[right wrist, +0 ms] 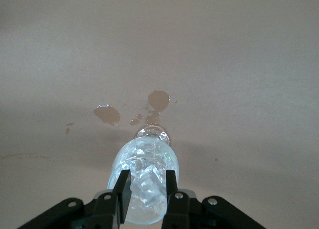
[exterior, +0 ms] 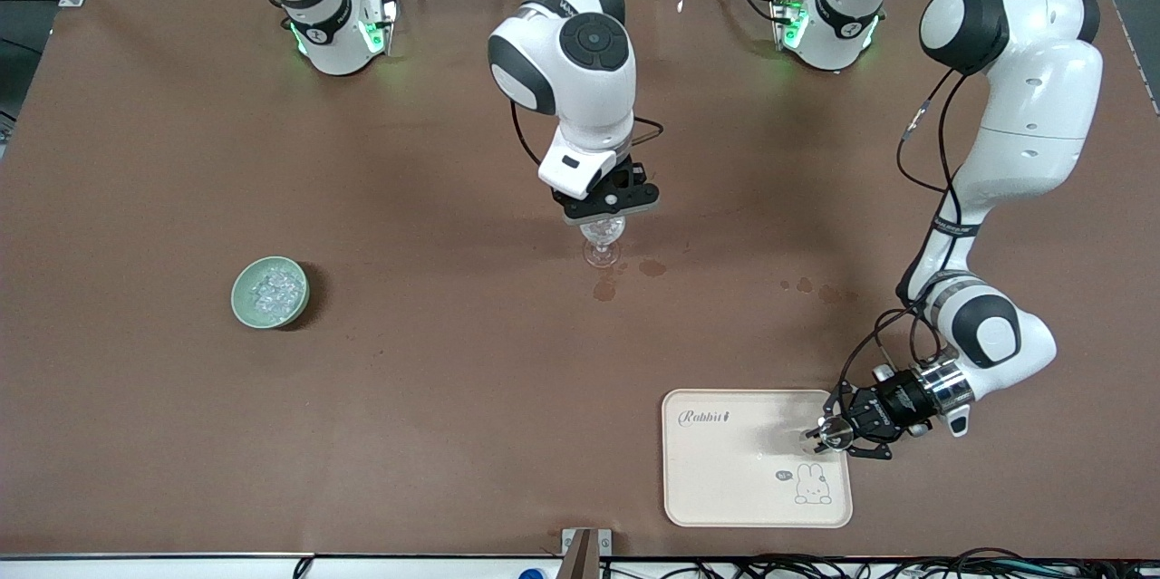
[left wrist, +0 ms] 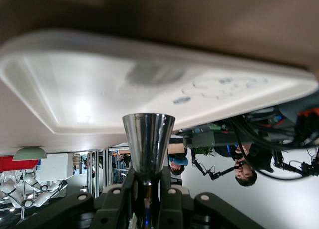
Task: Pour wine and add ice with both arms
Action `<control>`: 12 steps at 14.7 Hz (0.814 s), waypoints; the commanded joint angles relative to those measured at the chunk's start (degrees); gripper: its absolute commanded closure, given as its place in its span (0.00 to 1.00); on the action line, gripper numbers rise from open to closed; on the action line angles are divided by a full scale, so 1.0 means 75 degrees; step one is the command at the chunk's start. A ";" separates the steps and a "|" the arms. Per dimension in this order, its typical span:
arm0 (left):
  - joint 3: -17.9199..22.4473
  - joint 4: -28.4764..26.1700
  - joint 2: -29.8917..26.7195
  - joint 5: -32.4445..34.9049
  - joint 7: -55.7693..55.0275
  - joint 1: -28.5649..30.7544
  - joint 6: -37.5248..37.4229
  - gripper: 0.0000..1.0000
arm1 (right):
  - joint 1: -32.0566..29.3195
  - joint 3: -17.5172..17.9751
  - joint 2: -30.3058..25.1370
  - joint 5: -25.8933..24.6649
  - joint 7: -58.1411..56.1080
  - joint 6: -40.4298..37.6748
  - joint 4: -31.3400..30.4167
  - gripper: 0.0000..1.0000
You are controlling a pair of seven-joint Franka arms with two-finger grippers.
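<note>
A clear stemmed glass (exterior: 602,249) stands mid-table with several ice cubes in it; it also shows in the right wrist view (right wrist: 166,156). My right gripper (exterior: 605,215) hangs just over its rim, and in the right wrist view it (right wrist: 147,183) is shut on an ice cube (right wrist: 148,185) that fills the gap between the fingers. More ice (exterior: 272,289) lies heaped in a pale green bowl (exterior: 243,305) toward the right arm's end. My left gripper (exterior: 820,436) is shut on a shiny metal cup (left wrist: 148,139), lying sideways low over the white tray (exterior: 725,488).
Wine stains (exterior: 604,290) mark the brown cloth beside the glass, and more (exterior: 803,285) lie toward the left arm's end. The white rabbit tray (left wrist: 75,89) sits near the table's front edge. The bowl stands nearer the front camera than the glass.
</note>
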 commanded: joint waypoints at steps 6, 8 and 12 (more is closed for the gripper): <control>-0.0048 0.0253 0.0398 -0.0213 0.0065 -0.0143 0.0102 0.75 | 0.0113 -0.0098 0.0028 0.0380 0.0142 -0.0145 0.0164 0.23; -0.0036 0.0229 0.0363 -0.0236 -0.0028 -0.0166 0.0102 0.39 | 0.0102 -0.0098 -0.0018 0.0357 0.0130 -0.0168 0.0164 0.19; -0.0001 0.0043 -0.0197 0.0334 -0.0169 -0.0097 0.0090 0.00 | -0.0062 -0.0296 -0.0461 0.0286 0.0201 -0.0553 0.0152 0.00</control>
